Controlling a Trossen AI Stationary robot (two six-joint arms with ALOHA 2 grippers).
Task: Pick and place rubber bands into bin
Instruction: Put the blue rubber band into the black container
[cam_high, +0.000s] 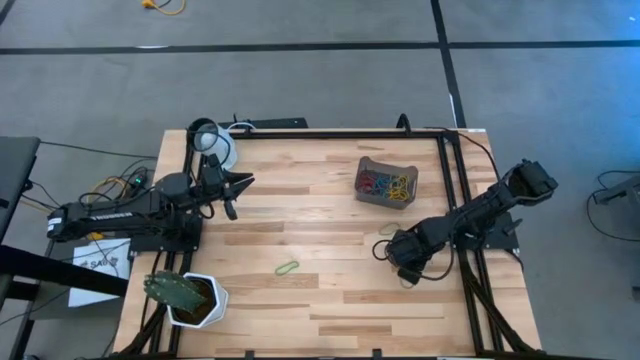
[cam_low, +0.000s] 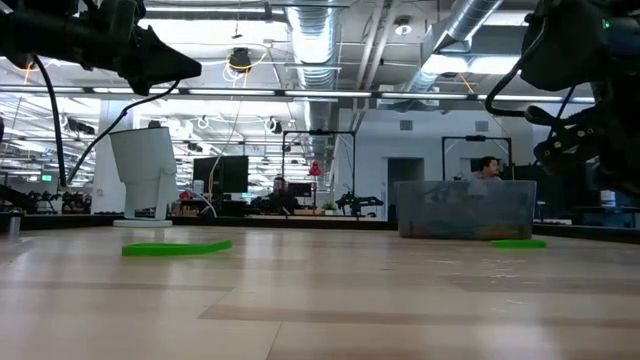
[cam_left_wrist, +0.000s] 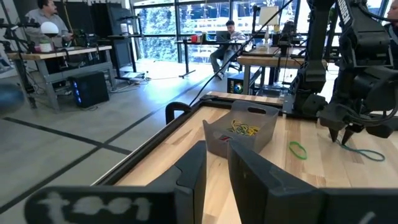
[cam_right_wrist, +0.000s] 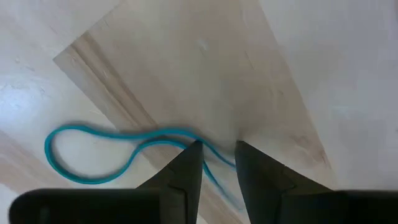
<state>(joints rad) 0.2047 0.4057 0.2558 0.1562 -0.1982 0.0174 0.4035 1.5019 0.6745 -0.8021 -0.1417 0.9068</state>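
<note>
Parted narrowly, the right gripper (cam_right_wrist: 216, 149) straddles a thin teal rubber band (cam_right_wrist: 106, 152) lying flat on the pale wooden table (cam_high: 330, 300), lower right in the high view. This looks like the pick: next, lower and close. Beyond, a green band (cam_high: 287, 267) lies mid-frame; farther, the dark tray bin (cam_high: 386, 184) holds coloured bands. Left gripper (cam_high: 240, 183) waits upper left, slightly apart and empty.

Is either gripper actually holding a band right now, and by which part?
Nothing is held. The right gripper stands open, fingertips straddling one end of the blue rubber band, which lies flat on the table. The left gripper hangs empty near the table's left edge.
</note>
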